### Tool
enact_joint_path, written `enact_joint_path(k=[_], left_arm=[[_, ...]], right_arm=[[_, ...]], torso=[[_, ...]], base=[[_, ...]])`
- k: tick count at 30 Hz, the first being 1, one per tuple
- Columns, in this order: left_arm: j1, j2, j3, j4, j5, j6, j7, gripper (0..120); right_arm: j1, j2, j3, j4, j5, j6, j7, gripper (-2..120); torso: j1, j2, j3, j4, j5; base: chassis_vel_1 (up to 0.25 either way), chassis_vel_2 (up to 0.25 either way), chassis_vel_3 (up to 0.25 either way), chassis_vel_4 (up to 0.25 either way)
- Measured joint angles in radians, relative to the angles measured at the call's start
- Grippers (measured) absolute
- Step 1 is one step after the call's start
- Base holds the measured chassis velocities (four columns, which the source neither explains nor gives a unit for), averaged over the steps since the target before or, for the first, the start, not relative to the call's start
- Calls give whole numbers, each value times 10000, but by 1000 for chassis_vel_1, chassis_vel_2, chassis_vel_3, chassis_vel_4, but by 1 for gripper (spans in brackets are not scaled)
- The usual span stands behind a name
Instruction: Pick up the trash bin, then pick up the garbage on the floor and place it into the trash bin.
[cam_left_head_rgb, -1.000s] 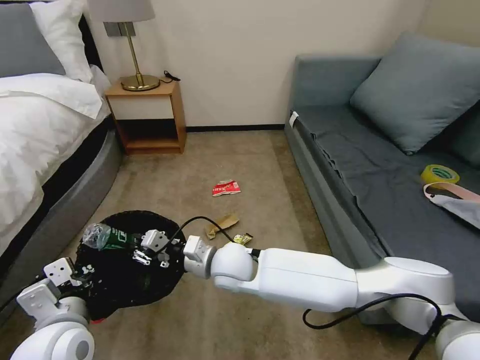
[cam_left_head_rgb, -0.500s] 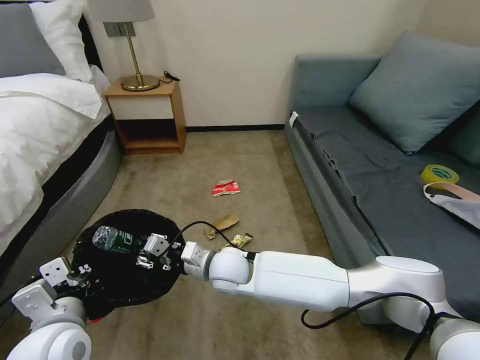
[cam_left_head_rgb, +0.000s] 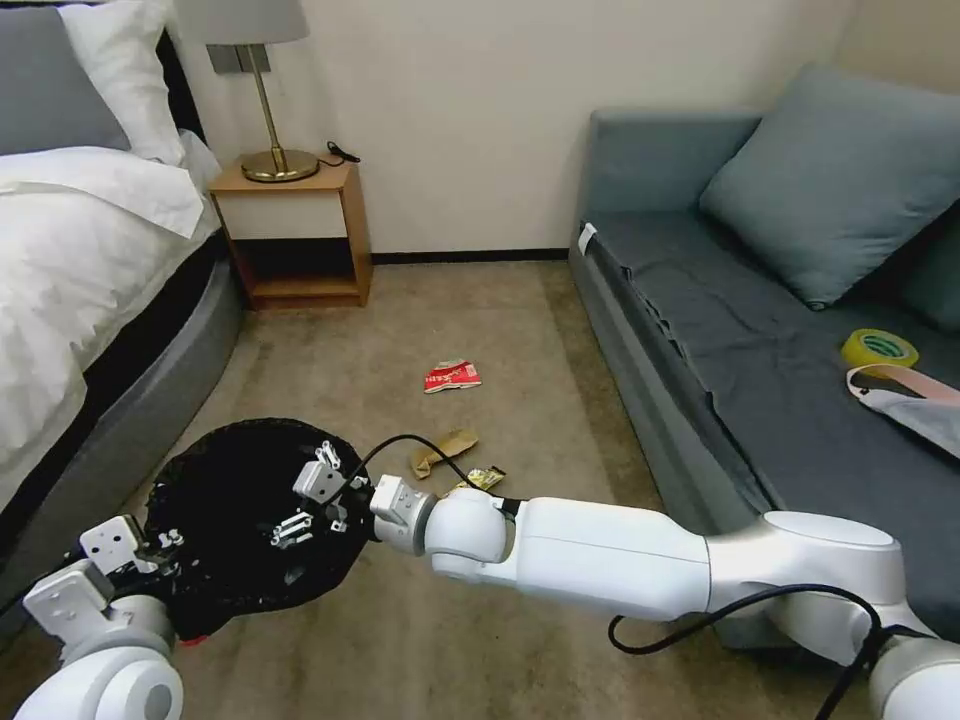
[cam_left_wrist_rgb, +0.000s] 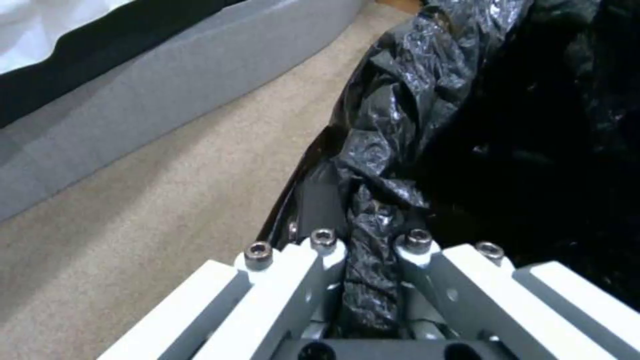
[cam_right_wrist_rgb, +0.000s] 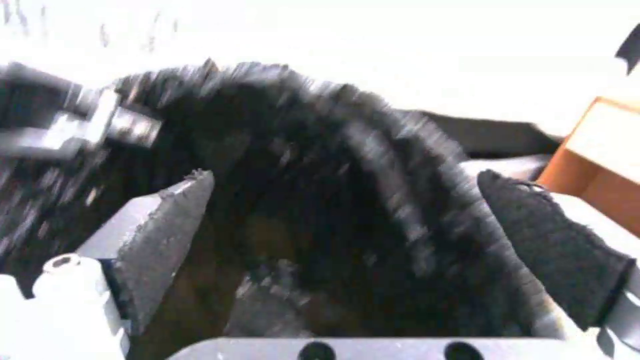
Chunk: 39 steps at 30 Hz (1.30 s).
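- At the near left, the left gripper (cam_left_head_rgb: 165, 548) is clamped on the near rim of the trash bin (cam_left_head_rgb: 215, 560). In the left wrist view its fingers (cam_left_wrist_rgb: 325, 250) pinch a fold of the crinkly black bag (cam_left_wrist_rgb: 393, 150) between them.
- The bin is held at the near left, close to the grey bed base (cam_left_head_rgb: 120, 430), with its dark mouth facing up. Whether it is lifted clear of the floor (cam_left_head_rgb: 500, 320) I cannot tell.
- Just right of the bin's centre, the right gripper (cam_left_head_rgb: 315, 500) hangs over the open mouth. Its jaws are spread wide and it carries nothing. In the right wrist view its dark pads (cam_right_wrist_rgb: 167, 230) frame the black interior without touching it.
- To the right of the bin, litter lies on the carpet: a brown paper wrapper (cam_left_head_rgb: 443, 449) and a gold snack wrapper (cam_left_head_rgb: 485, 478) near the right arm's wrist, and a red-and-white packet (cam_left_head_rgb: 452, 376) farther off toward the wall.
- Far right, a yellow tape roll (cam_left_head_rgb: 879, 349) sits on the grey sofa (cam_left_head_rgb: 760, 350).
- Risk, as I judge it: the left grip seems to hold mostly bag film, so the liner could slip or tear and the bin could tip.
- A second risk: the open right fingers could snag the bag as they leave the bin.
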Motion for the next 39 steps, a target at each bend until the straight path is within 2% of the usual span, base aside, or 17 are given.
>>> enact_joint_path(k=[6,10,12,14,16,19,20,22,24,25,26,29,32,34,35,39], left_arm=[[-46,0,-30,-3,-14,-1,1,3],[-54,-12,-31,-2,-23,-1,3,3],[-54,-15,-38,5,-23,-1,4,3],[-91,-6,-73,28,-57,-1,6,3],[-108,0,-85,35,-73,-1,6,3],[-156,25,-116,66,-120,-1,9,3],[-156,25,-116,66,-120,-1,9,3],[-174,37,-117,79,-129,-1,12,3],[-193,41,-116,91,-135,-1,15,3],[-222,50,-114,123,-136,-1,17,3],[-222,50,-114,123,-136,-1,17,3],[-262,62,-109,189,-130,-4,33,3],[-277,70,-109,191,-130,-7,42,3],[-285,87,-129,184,-132,-11,49,3],[-285,87,-129,184,-132,-11,49,3],[-267,118,-239,135,-150,-15,74,3]], right_arm=[[77,-171,749,388,30,-53,128,100],[19,-612,1574,868,44,-107,299,100],[-135,-1085,2052,1300,57,-427,597,100],[-669,-2002,3018,2108,241,-1257,1570,100],[-873,-2191,3309,2271,269,-1349,1768,100],[-2455,-3036,5301,3265,301,-1774,2555,100],[-2455,-3036,5301,3265,301,-1774,2555,100],[-3556,-3427,6815,3972,315,-1948,2873,100],[-4192,-3595,7719,4363,272,-1981,2983,100],[-5209,-3778,8897,4934,82,-1975,3203,100],[-5209,-3778,8897,4934,82,-1975,3203,100],[-7143,-3819,10585,5943,-168,-1960,3695,100],[-7875,-3703,11193,6334,-427,-1912,3809,100],[-8798,-3414,11845,6795,-897,-1766,3872,100],[-8798,-3414,11845,6795,-897,-1766,3872,100],[-10236,-2805,12307,7142,-1822,-1297,3742,100]], torso=[[0,1,0,0,0],[0,0,0,3,1],[0,0,0,2,0],[0,0,0,-1,0],[0,0,0,-1,1],[0,0,0,-3,6],[0,0,0,-3,6],[0,1,0,-2,4],[0,1,0,-1,4],[0,1,-1,-2,2],[0,1,-1,-2,2],[0,1,0,-3,1],[0,1,-1,-2,2],[-1,1,-1,-2,0],[-1,1,-1,-2,0],[-1,2,-1,-1,0]], base=[[0,0,0,0],[0,0,0,0],[0,0,0,0],[0,0,0,0],[0,0,0,0],[0,0,0,0],[0,0,0,0],[0,0,0,0],[0,0,0,0],[0,0,0,0],[0,0,0,0],[0,0,0,0],[0,0,0,0],[0,0,0,0],[0,0,0,0],[0,0,0,0]])
